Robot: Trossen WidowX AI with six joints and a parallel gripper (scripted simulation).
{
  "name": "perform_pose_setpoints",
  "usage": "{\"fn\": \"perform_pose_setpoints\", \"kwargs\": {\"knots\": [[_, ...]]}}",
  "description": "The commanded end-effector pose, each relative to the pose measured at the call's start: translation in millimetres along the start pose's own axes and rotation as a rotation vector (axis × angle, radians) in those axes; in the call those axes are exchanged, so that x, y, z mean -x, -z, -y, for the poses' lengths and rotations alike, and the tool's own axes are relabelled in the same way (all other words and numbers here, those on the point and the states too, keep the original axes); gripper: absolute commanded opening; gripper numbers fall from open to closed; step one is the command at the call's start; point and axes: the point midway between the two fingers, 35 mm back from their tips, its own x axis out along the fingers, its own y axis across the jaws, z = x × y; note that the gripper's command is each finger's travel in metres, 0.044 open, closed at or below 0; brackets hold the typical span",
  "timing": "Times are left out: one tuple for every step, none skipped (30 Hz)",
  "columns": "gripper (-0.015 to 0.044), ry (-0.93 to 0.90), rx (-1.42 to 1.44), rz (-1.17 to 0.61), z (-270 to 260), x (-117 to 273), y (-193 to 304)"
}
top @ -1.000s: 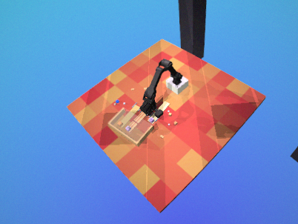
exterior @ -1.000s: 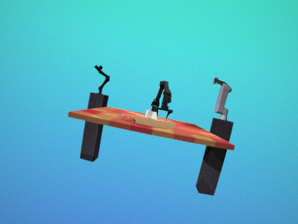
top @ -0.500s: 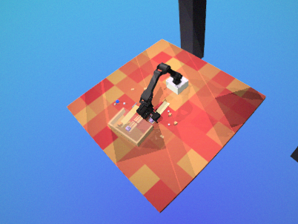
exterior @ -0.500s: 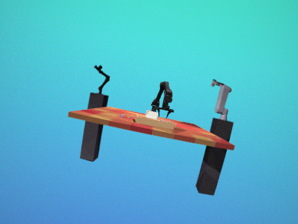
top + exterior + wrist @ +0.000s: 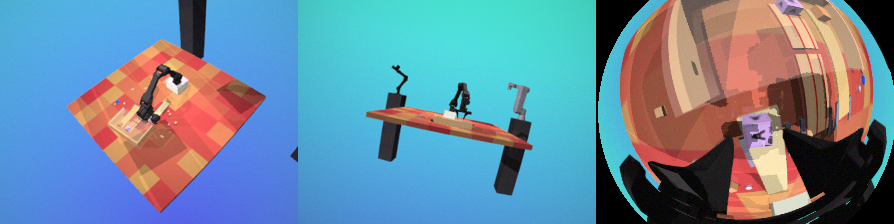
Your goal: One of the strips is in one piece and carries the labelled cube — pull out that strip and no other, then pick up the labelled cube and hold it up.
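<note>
Two lettered cubes are showing, one between open fingers.

From left to right in the wrist view, a small tan block [image 5: 660,111] is lying near the tray wall [image 5: 678,65] [image 5: 454,122]; the black gripper [image 5: 151,116] [image 5: 462,118] [image 5: 758,136] is holding its fingers apart, partway open and clamping nothing — a purple cube marked A [image 5: 757,131] is sitting between them, at the far end of an unbroken pale strip [image 5: 162,108] [image 5: 771,170]. Farther right, a second purple cube [image 5: 128,128] [image 5: 789,6] is resting by red-lined pieces [image 5: 808,75] — a gap is separating them — and a blue bead [image 5: 117,101] [image 5: 863,80] is lying beyond.
</note>
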Motion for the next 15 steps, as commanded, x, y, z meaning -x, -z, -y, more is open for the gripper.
{"fn": "perform_pose_setpoints", "kwargs": {"knots": [[0.025, 0.002, 0.002, -0.003, 0, -8, 1], [0.025, 0.002, 0.002, -0.003, 0, -10, 1], [0.025, 0.002, 0.002, -0.003, 0, -11, 1], [0.025, 0.002, 0.002, -0.003, 0, -13, 1], [0.025, 0.002, 0.002, -0.003, 0, -15, 1], [0.025, 0.002, 0.002, -0.003, 0, -16, 2], [0.025, 0.002, 0.002, -0.003, 0, -18, 2], [0.025, 0.002, 0.002, -0.003, 0, -19, 2], [0.025, 0.002, 0.002, -0.003, 1, -21, 2], [0.025, 0.002, 0.002, -0.003, 1, -23, 2], [0.025, 0.002, 0.002, -0.003, 1, -24, 2], [0.025, 0.002, 0.002, -0.003, 1, -26, 2], [0.025, 0.002, 0.002, -0.003, 1, -28, 2], [0.025, 0.002, 0.002, -0.003, 1, -29, 2], [0.025, 0.002, 0.002, -0.003, 1, -30, 2]]}}
